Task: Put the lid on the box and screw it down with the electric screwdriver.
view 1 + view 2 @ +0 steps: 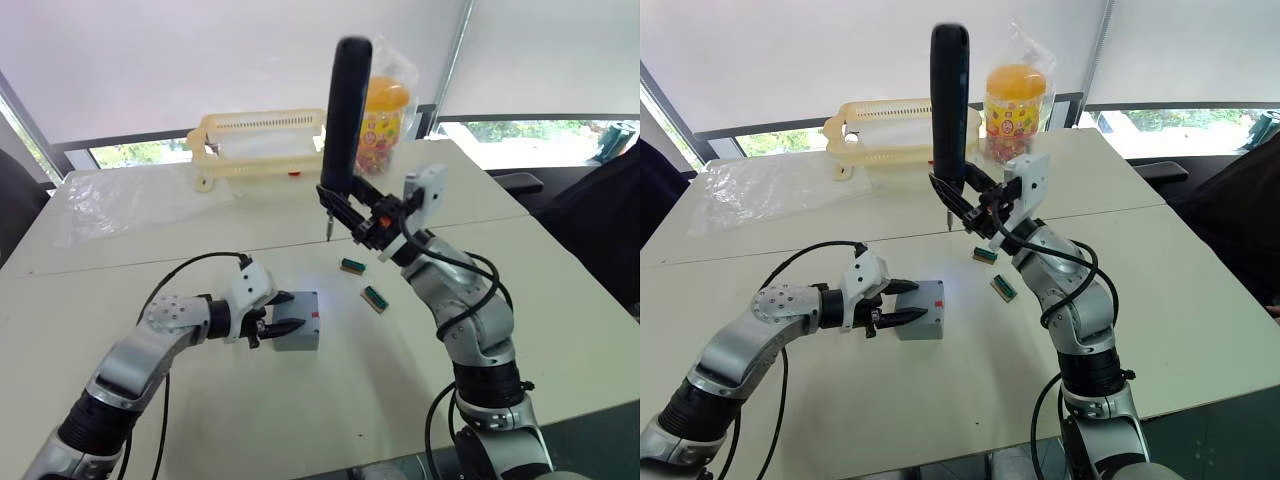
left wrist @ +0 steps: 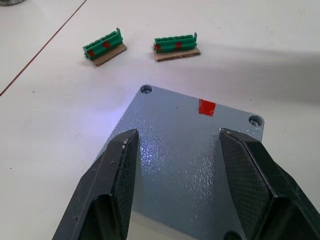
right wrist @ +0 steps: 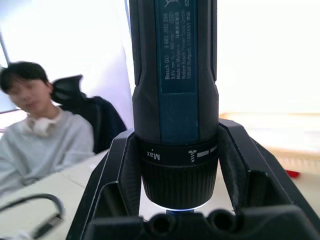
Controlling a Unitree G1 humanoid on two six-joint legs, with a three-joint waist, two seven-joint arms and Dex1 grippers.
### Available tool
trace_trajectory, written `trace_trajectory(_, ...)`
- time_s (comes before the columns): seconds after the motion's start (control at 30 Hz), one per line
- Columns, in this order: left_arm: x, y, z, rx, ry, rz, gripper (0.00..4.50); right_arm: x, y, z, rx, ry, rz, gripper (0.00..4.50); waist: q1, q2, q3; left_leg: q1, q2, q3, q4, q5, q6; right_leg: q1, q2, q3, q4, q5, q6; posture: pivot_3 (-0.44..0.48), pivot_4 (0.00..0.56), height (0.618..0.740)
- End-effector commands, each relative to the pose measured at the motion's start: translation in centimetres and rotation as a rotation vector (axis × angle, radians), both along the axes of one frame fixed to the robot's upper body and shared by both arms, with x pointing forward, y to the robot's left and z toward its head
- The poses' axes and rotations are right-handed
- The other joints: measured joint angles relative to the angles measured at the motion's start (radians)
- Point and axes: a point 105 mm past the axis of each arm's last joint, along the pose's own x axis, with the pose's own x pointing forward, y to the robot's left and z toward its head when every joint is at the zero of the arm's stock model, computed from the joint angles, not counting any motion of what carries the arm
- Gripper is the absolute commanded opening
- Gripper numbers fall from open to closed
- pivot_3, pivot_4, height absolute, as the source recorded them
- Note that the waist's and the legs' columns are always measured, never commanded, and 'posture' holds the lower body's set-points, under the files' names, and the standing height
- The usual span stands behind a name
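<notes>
The grey box (image 1: 297, 341) sits on the white table in front of me. The flat grey lid (image 2: 185, 150), with corner holes and a small red mark, lies on top of it. My left gripper (image 1: 286, 312) is partly open over the box, both black fingers over the lid. My right gripper (image 1: 350, 207) is shut on the electric screwdriver (image 1: 346, 110). It holds the black tool upright above the table, behind and to the right of the box. The thin bit (image 1: 328, 232) points down, and a bluish-white glow falls on the lid.
Two small green blocks (image 1: 351, 265) (image 1: 375, 298) lie just right of the box. At the back stand a yellow basket (image 1: 260, 145) and a bagged yellow-lidded jar (image 1: 387, 110), with a clear plastic sheet (image 1: 130, 200) at the left. A person (image 3: 35, 135) sits beyond the table.
</notes>
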Motion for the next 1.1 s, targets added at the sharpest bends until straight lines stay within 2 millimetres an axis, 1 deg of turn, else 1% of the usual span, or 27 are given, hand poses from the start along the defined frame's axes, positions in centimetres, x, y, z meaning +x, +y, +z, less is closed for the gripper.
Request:
trace_trajectory(0.03,0.0,0.8,-3.1,0.06,0.096,0.06,2.57,-0.3,-1.1,2.7,0.066,-0.02,0.001,1.76,0.001,0.0,0.001,0.0,0.0,0.0,0.0,0.0,0.0,0.0,0.0,0.0,0.0,0.0,0.0,0.0,0.15,0.74)
trace_trajectory(0.1,0.7,0.7,-0.8,-0.034,0.072,0.089,2.57,1.0,-3.1,3.4,0.091,0.052,-0.068,1.76,0.003,0.0,0.006,-0.001,-0.001,0.001,0.002,0.0,0.0,0.0,-0.001,0.001,0.0,0.0,-0.001,0.0,0.15,0.74)
trace_trajectory(0.13,0.8,0.8,0.9,-0.109,0.074,0.097,2.57,1.5,-4.3,4.0,0.104,0.095,-0.087,1.76,0.003,-0.001,0.009,-0.002,-0.001,0.001,0.003,0.0,0.0,0.0,-0.002,0.001,0.0,0.0,-0.001,0.0,0.15,0.74)
trace_trajectory(0.17,0.7,1.0,2.6,-0.174,0.074,0.093,2.57,1.8,-5.4,4.5,0.101,0.14,-0.087,1.76,0.003,-0.003,0.012,-0.002,-0.001,0.001,0.004,0.0,0.0,0.0,-0.002,0.001,0.0,0.001,-0.002,0.0,0.15,0.74)
trace_trajectory(0.2,0.3,1.3,4.2,-0.211,0.065,0.077,2.57,2.0,-6.5,4.7,0.053,0.194,-0.09,1.76,0.003,-0.004,0.016,-0.003,-0.001,0.001,0.004,0.0,0.0,0.0,-0.002,0.001,0.0,0.001,-0.002,0.0,0.15,0.74)
trace_trajectory(0.23,-0.1,1.7,5.3,-0.227,0.06,0.064,2.57,2.0,-7.4,4.8,0.015,0.242,-0.087,1.76,0.003,-0.004,0.022,-0.004,-0.001,0.001,0.005,0.0,0.0,-0.001,-0.002,0.001,0.0,0.001,-0.002,0.0,0.15,0.74)
trace_trajectory(0.27,-0.5,2.0,6.1,-0.228,0.059,0.053,2.57,1.9,-8.1,4.8,-0.022,0.287,-0.081,1.76,0.003,-0.005,0.023,-0.008,-0.001,0.001,0.005,0.0,0.0,-0.005,-0.003,0.001,0.0,0.001,-0.002,0.0,0.15,0.74)
trace_trajectory(0.3,-1.0,2.4,6.7,-0.22,0.064,0.04,2.57,1.8,-9.0,4.7,-0.083,0.333,-0.097,1.76,0.003,-0.004,0.023,-0.017,-0.001,0.001,0.005,0.0,0.0,-0.015,-0.002,0.001,0.001,0.001,-0.001,0.0,0.15,0.74)
trace_trajectory(0.33,-1.5,2.8,7.0,-0.205,0.075,0.032,2.57,1.8,-9.8,4.2,-0.135,0.39,-0.109,1.76,0.003,-0.004,0.023,-0.022,-0.001,0.0,0.005,0.0,0.0,-0.02,-0.002,0.0,0.002,0.003,0.003,0.0,0.15,0.74)
trace_trajectory(0.37,-2.1,3.2,7.1,-0.161,0.079,0.015,2.57,1.7,-10.8,3.1,-0.207,0.478,-0.126,1.76,0.003,-0.004,0.023,-0.022,-0.001,0.0,0.003,0.0,0.0,-0.021,-0.001,-0.001,0.003,0.003,0.003,0.0,0.15,0.74)
trace_trajectory(0.4,-3.0,3.7,7.3,-0.121,0.09,-0.012,2.57,1.4,-12.2,1.3,-0.298,0.601,-0.164,1.76,0.001,-0.004,0.024,-0.024,-0.001,0.0,0.002,-0.001,0.002,-0.024,-0.001,-0.001,0.003,0.002,0.004,0.0,0.15,0.74)
trace_trajectory(0.47,-4.0,4.1,7.6,-0.082,0.11,-0.045,2.57,0.5,-14.0,-0.7,-0.392,0.758,-0.199,1.76,0.002,-0.003,0.024,-0.033,0.0,0.0,0.0,-0.002,0.005,-0.034,0.0,-0.001,0.001,0.001,0.002,0.0,0.15,0.74)
trace_trajectory(0.5,-4.2,4.1,7.7,-0.076,0.11,-0.06,2.57,0.0,-14.6,-1.6,-0.421,0.817,-0.192,1.76,0.003,-0.002,0.024,-0.034,0.0,0.001,0.0,-0.002,0.005,-0.036,0.0,-0.001,0.001,0.0,0.001,0.0,0.15,0.74)
trace_trajectory(0.6,-4.4,3.5,8.0,-0.063,0.088,-0.102,2.57,-0.7,-16.3,-3.9,-0.416,0.957,-0.19,1.76,0.005,0.0,0.026,-0.036,0.0,0.001,-0.001,-0.004,0.007,-0.037,0.0,-0.001,-0.001,-0.001,0.001,0.0,0.15,0.74)
trace_trajectory(0.63,-4.5,3.1,8.1,-0.069,0.086,-0.115,2.57,-0.7,-16.7,-4.6,-0.405,0.993,-0.188,1.76,0.004,0.0,0.027,-0.036,0.0,0.002,0.0,-0.005,0.01,-0.037,0.0,-0.001,-0.001,-0.001,0.001,0.0,0.15,0.74)
trace_trajectory(0.73,-5.1,1.2,8.1,-0.056,0.058,-0.208,2.57,-0.7,-18.4,-7.4,-0.355,1.129,-0.237,1.76,0.004,0.001,0.027,-0.036,0.0,0.003,0.003,-0.006,0.011,-0.036,0.0,0.0,0.0,0.0,0.001,0.0,0.15,0.74)
trace_trajectory(0.83,-5.7,-0.1,7.8,-0.046,0.046,-0.27,2.57,-0.8,-19.3,-8.9,-0.328,1.208,-0.278,1.76,0.004,0.001,0.028,-0.034,-0.001,0.002,0.007,-0.006,0.01,-0.032,0.0,0.0,0.0,0.0,0.002,0.0,0.15,0.74)
trace_trajectory(0.93,-5.8,-0.6,7.3,-0.043,0.045,-0.279,2.57,-0.8,-19.7,-9.7,-0.335,1.243,-0.314,1.76,0.0,0.001,0.028,-0.034,-0.002,0.003,0.008,-0.003,0.006,-0.032,0.0,0.002,0.001,0.002,0.004,0.0,0.15,0.74)
trace_trajectory(1.1,-5.6,-0.7,6.6,-0.056,0.051,-0.256,2.57,-1.0,-18.8,-10.8,-0.372,1.262,-0.31,1.76,0.0,0.001,0.028,-0.033,-0.001,0.002,0.008,-0.002,0.004,-0.032,0.001,0.002,0.004,0.002,0.005,0.0,0.15,0.74)
